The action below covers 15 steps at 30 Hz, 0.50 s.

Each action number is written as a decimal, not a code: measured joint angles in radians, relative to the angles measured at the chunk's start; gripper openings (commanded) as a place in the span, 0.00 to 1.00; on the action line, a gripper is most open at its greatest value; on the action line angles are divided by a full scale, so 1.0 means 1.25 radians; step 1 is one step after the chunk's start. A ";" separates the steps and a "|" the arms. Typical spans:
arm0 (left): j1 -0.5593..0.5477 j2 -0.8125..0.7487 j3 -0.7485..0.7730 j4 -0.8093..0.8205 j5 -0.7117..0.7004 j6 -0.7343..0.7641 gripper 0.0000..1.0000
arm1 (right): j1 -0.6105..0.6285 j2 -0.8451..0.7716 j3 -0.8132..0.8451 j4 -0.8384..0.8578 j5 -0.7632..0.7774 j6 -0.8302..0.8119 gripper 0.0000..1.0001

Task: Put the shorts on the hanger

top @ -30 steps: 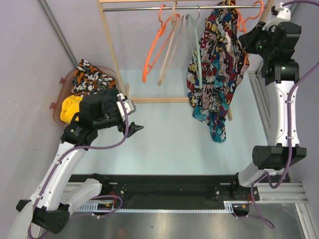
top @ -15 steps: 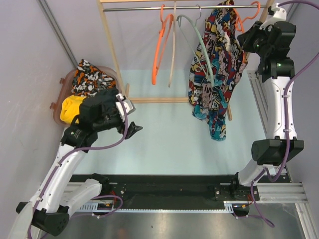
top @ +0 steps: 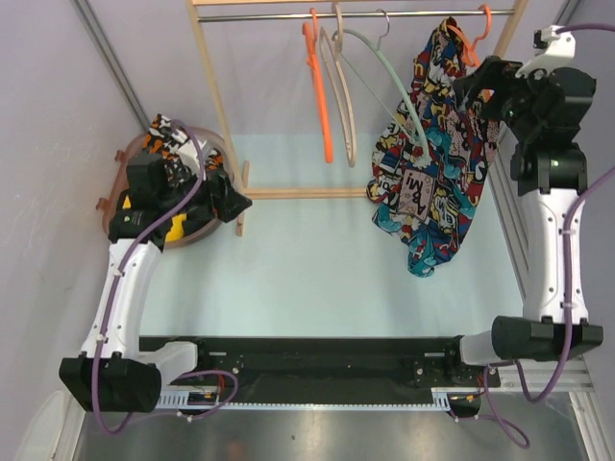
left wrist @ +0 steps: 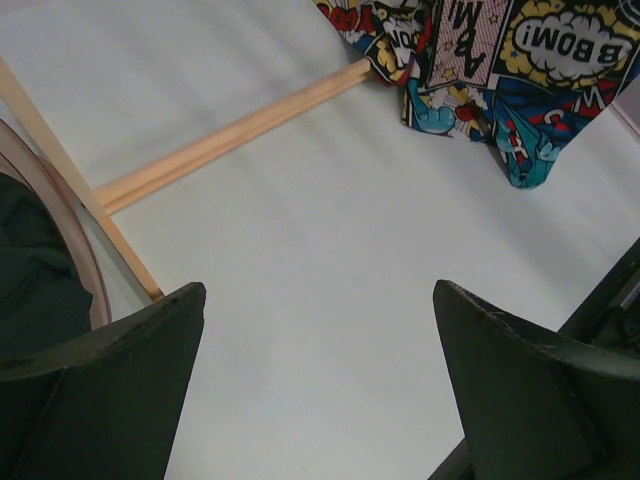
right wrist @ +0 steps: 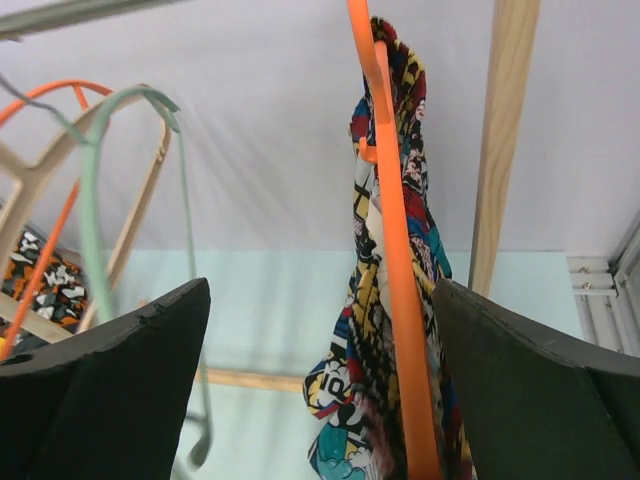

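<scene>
The comic-print shorts (top: 437,163) hang draped over the thin orange hanger (top: 468,36), whose hook curls up at the rail at the rack's right end. My right gripper (top: 478,82) is open just right of them. In the right wrist view the hanger (right wrist: 395,250) runs down between the spread fingers of that gripper (right wrist: 322,285), close to the right one, with the shorts (right wrist: 375,350) behind it. My left gripper (top: 231,200) is open and holds nothing beside the basket. Its wrist view shows this gripper (left wrist: 320,288) over bare table, the shorts (left wrist: 500,80) far off.
A wooden rack with a metal rail (top: 269,15) also carries a thicker orange hanger (top: 317,86), a beige one (top: 341,96) and a pale green one (top: 384,72). Its base bar (left wrist: 240,130) lies on the table. A basket (top: 197,230) at left holds a patterned garment (top: 168,139).
My right gripper has opened and let go of the hanger, which now hangs with the shorts further right. The left arm has drawn back to the basket. The other hangers have swung.
</scene>
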 measured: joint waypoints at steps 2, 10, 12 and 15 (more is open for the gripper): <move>0.001 0.021 0.043 -0.022 -0.012 -0.014 1.00 | -0.002 -0.041 -0.022 0.003 0.001 -0.014 1.00; 0.073 0.084 0.164 -0.118 -0.043 -0.015 1.00 | -0.020 -0.160 -0.052 0.005 -0.011 -0.061 1.00; 0.092 0.086 0.167 -0.132 -0.053 -0.015 1.00 | -0.020 -0.197 -0.083 0.001 -0.034 -0.073 1.00; 0.126 0.085 0.167 -0.146 -0.060 -0.015 1.00 | -0.020 -0.259 -0.150 -0.011 -0.076 -0.089 1.00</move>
